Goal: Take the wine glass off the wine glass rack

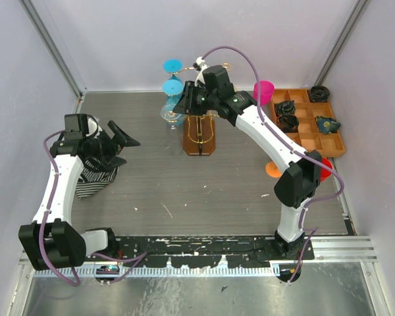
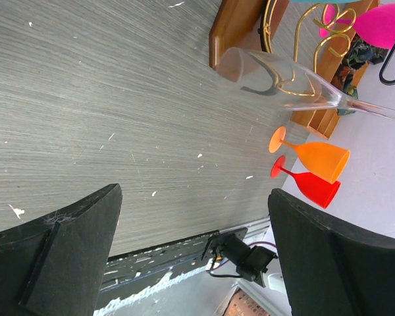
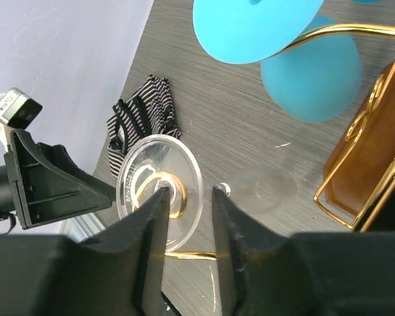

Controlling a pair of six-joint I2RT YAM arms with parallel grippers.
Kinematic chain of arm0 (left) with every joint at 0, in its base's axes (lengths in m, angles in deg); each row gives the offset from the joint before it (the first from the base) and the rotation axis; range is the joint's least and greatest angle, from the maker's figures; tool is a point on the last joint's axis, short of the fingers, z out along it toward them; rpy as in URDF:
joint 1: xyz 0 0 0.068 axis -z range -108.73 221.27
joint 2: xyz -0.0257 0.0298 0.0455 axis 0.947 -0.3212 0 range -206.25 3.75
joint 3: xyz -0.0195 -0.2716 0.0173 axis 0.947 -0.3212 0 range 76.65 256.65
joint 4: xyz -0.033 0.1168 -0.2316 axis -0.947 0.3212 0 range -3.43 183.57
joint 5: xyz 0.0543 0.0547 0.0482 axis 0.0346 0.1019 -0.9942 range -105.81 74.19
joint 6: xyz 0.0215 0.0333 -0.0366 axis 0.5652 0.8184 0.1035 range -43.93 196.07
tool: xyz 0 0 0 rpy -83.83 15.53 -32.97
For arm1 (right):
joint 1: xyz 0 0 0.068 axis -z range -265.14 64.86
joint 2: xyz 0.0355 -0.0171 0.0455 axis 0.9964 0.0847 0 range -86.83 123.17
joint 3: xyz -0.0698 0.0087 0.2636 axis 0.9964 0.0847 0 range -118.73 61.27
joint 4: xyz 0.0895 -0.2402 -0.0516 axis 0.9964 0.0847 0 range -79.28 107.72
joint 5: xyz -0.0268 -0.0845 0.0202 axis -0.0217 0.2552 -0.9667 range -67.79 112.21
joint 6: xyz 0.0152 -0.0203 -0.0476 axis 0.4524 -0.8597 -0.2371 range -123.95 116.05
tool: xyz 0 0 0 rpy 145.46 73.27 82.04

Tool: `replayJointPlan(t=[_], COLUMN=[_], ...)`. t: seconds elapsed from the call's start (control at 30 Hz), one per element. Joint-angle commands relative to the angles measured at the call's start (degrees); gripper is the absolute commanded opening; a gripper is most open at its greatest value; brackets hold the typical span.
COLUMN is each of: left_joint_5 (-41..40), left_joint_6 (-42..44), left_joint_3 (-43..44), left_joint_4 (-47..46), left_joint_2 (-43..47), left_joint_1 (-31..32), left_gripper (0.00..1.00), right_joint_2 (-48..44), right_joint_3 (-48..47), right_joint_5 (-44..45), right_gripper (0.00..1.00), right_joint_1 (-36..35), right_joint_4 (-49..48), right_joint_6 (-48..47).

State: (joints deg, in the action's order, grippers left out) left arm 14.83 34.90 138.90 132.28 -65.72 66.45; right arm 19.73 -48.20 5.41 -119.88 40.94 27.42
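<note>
Hard to make out first: from above, the clear wine glass (image 2: 263,71) is only a faint outline just left of the wine glass rack (image 1: 199,139). The left wrist view shows it best, bowl down and tilted, with the stem cut off at the frame edge. The right end effector (image 3: 189,191) is at the rack's left side, its fingers (image 3: 148,230) drawn to a narrow gap. The glass's round foot lies just past the tips, and a gold wire loop shows at its centre, so the glass appears to hang on the rack. Only part of the stem can be seen, so I cannot tell whether the glass is clamped or merely straddled. A blue wine glass (image 1: 173,87) hangs at the rack's far-left side; whether it is one glass or two is unclear. The right arm covers most of the rack's upper wires in the top view. An orange wine glass (image 2: 319,158) and a red wine glass (image 2: 316,187) stand side by side to the right of the rack, nearer the arm bases; from above, the elbow hides much of the red one. A compartment tray (image 1: 313,139) farther right of the rack holds dark items too small to identify, with a pink cup (image 1: 263,89) at its left corner. The left end effector (image 2: 194,194) is well left of the rack, released, fingers wide with nothing between them. A striped cloth (image 1: 92,181) lies under that arm. The table (image 1: 184,191) is grey wood-grain with white flecks. The walls (image 1: 151,39) are pale lilac.
</note>
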Motion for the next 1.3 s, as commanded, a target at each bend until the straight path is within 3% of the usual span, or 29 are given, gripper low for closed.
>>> replayJointPlan(t=[0.0,0.07,0.17,0.87,1.27], left_joint_5=[1.89,2.06,2.02,1.97,2.06], left_joint_6=[0.23,0.31,0.27,0.57,0.52], left_joint_3=[1.73,1.59,1.47,1.37,0.67], left_joint_4=[0.01,-0.01,0.05,0.87,0.69], left_joint_2=[0.26,0.30,0.47,0.47,0.21], left_joint_1=[0.13,0.20,0.16,0.20,0.24], left_gripper=[1.00,1.00,1.00,1.00,1.00], right_joint_2=[-0.40,-0.66,-1.86,-1.80,-8.07], right_joint_3=[-0.44,-0.28,0.31,5.26,11.06], right_joint_5=[-3.64,-3.37,-1.88,-16.55,-16.18], right_gripper=[0.23,0.09,0.01,0.01,0.01], right_joint_1=[0.26,0.20,0.34,0.99,3.37], right_joint_4=[-4.00,-4.24,-4.33,-13.87,-10.89], right_joint_6=[0.97,1.67,2.28,13.48,12.30])
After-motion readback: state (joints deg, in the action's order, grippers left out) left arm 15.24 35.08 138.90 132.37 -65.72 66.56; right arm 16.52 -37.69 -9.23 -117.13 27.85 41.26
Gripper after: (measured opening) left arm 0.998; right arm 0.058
